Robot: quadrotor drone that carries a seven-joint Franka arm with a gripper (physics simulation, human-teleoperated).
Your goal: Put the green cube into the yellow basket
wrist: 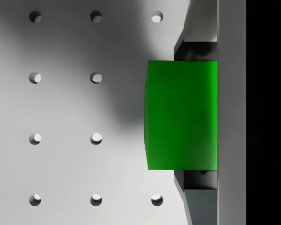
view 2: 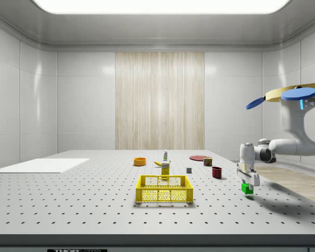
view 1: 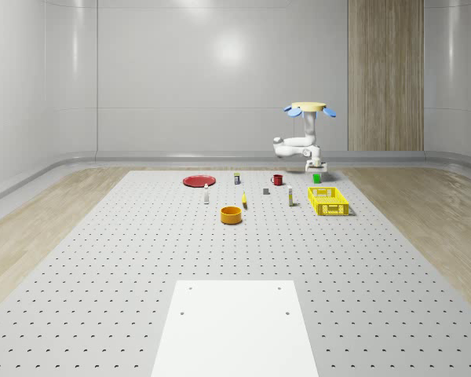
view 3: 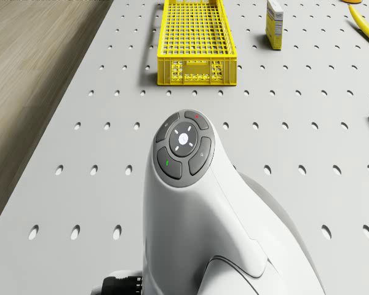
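Note:
The green cube sits between my two fingers, which press on its opposite faces. My gripper is shut on the green cube and holds it just above the perforated table, its shadow underneath. The yellow basket stands to the side view's left of the cube, about one basket length away. In the whole-scene view the gripper and cube are just behind the basket. The drone hovers above the table's far right part, beside the basket, with its arm reaching down.
A red plate, red mug, orange bowl, banana and small boxes lie to the whole-scene view's left of the basket. A white panel covers the near table. Wooden floor borders the table edge.

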